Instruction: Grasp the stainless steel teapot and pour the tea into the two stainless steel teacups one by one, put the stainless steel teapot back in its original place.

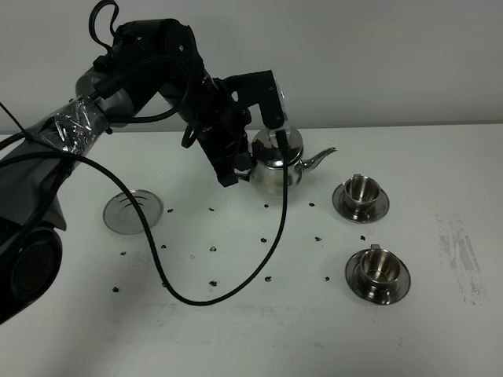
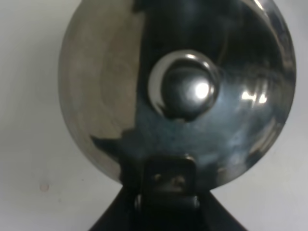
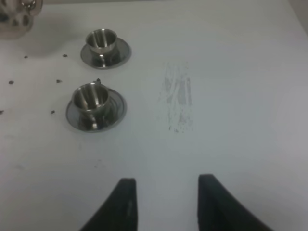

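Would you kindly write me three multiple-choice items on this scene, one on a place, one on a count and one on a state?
1. In the high view, on which side of the teapot do the teacups stand?
A. left
B. right
C. behind it

2. How many teacups sit on saucers?
A. one
B. two
C. three

3. How is the right gripper?
A. shut on a teacup
B. shut on the teapot
C. open, holding nothing

Answers:
1 B: both stand on the side the spout points to.
2 B: two show, each on its own saucer.
3 C: its wrist view shows the fingers apart over the table.
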Available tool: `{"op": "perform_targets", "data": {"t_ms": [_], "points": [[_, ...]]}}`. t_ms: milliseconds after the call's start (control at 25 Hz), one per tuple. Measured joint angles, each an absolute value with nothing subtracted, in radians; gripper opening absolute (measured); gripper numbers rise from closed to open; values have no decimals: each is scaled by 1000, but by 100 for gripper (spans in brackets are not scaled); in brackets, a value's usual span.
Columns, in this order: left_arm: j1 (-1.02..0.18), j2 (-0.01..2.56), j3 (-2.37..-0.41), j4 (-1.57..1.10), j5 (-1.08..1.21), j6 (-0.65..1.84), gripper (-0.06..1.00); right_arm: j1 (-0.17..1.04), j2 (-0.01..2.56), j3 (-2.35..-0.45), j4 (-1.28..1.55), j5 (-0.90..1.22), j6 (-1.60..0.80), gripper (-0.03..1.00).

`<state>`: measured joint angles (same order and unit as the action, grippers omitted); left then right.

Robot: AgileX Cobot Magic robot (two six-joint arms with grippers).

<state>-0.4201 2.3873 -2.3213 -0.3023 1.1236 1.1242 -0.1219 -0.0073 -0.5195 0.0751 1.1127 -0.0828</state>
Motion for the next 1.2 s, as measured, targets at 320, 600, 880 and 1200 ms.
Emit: {"op": "perform_targets", "data": {"t_ms": [320,600,880,1200], "points": [[-430,2387,-2321,-299,1126,1252,22,-122,-7,-519,75,1113,-83,29],[-468,2389,-2321,-294,1125,1308,22,-122,-7,-519,75,1113,-83,29],[-517,2398,-2321,-243,1118,1335,22,-122,-7,-519,75,1113,-83,29],[-563,2417,-2321,-184,1106,1353,22,-122,-7,-519,75,1113,-83,29]]}}
